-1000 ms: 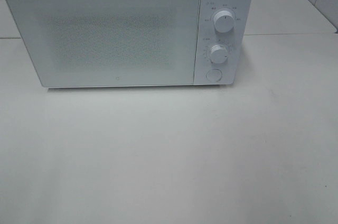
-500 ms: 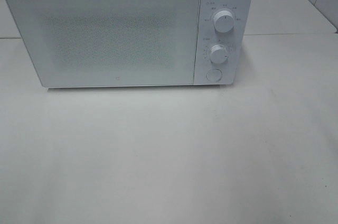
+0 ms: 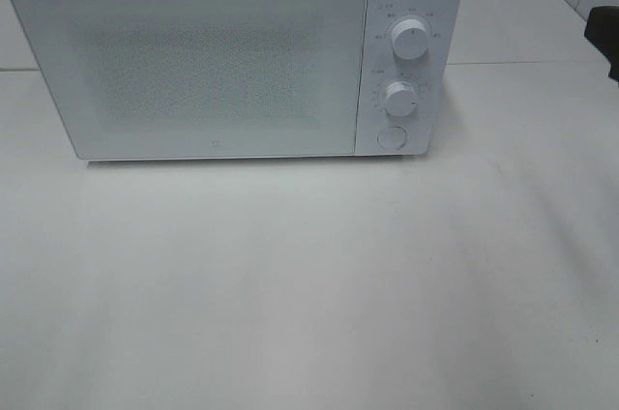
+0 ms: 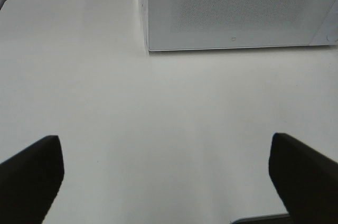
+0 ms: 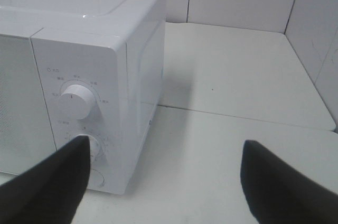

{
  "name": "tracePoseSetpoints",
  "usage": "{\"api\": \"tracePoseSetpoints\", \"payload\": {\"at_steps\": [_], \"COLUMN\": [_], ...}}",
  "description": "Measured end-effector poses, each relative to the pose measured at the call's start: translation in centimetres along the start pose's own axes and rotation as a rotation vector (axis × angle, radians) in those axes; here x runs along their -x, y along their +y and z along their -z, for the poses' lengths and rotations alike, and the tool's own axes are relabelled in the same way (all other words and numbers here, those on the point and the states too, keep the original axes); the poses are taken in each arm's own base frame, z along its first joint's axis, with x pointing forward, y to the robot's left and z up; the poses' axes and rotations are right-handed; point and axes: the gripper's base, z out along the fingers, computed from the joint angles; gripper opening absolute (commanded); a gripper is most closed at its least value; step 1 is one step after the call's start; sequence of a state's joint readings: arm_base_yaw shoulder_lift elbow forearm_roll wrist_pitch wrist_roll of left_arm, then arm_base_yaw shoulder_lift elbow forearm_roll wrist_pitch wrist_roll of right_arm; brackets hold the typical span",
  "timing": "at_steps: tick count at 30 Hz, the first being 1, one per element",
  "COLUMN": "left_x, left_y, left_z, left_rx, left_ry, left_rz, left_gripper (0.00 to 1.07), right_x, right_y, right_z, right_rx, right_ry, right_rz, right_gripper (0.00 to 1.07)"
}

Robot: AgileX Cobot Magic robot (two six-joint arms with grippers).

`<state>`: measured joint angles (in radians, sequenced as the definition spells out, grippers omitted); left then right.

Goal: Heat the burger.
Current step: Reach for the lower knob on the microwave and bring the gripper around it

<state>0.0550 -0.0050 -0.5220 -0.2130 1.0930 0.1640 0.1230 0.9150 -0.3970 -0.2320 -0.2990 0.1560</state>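
The left gripper has its jaws spread wide above the white worktop, pinching nothing. The right gripper likewise has its jaws spread and empty, near the control end of the white box-shaped microwave oven, close to its lower round white knob. The oven's frosted door is shut. The burger cannot be seen in any view.

left pincer: spread wide | right pincer: spread wide (arm barely inside high view)
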Motion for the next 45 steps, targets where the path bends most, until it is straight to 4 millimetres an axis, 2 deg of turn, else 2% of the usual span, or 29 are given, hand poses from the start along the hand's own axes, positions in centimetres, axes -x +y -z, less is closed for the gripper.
{"api": "tracePoseSetpoints", "payload": {"at_steps": [6, 8, 12, 17, 21, 26, 35, 41, 45], "left_x": [0.0, 0.0, 0.0, 0.0, 0.0, 0.0, 0.0, 0.0, 0.0], "left_y": [0.0, 0.0, 0.0, 0.0, 0.0, 0.0, 0.0, 0.0, 0.0], "left_z": [0.0, 0.0, 0.0, 0.0, 0.0, 0.0, 0.0, 0.0, 0.0], "left_rx": [0.000, 0.000, 0.000, 0.000, 0.000, 0.000, 0.000, 0.000, 0.000], "left_ry": [0.000, 0.000, 0.000, 0.000, 0.000, 0.000, 0.000, 0.000, 0.000], "left_rz": [0.000, 0.000, 0.000, 0.000, 0.000, 0.000, 0.000, 0.000, 0.000], "left_gripper": [0.98, 0.98, 0.98, 0.98, 0.98, 0.98, 0.98, 0.98, 0.98], "right_x": [-1.0, -2.1, -2.7, -4.0, -4.4, -4.9, -5.6, -6.7, -7.5], "right_y": [0.1, 0.2, 0.3, -0.1, 0.4, 1.8, 3.8, 6.6, 7.5], "right_z": [-1.1, -2.4, -3.4, -5.0, -5.5, -6.1, -6.6, -6.9, -6.9], "right_rx": [0.017, 0.031, 0.035, -0.014, -0.044, -0.071, -0.154, -0.103, -0.089], "right_ry": [0.013, 0.044, 0.039, 0.035, 0.032, 0.026, -0.020, -0.034, -0.010], "right_rz": [-0.005, -0.013, -0.015, -0.009, 0.002, 0.045, -0.022, 0.006, 0.013], "right_gripper": [0.74, 0.74, 0.74, 0.74, 0.74, 0.74, 0.74, 0.74, 0.74]}}
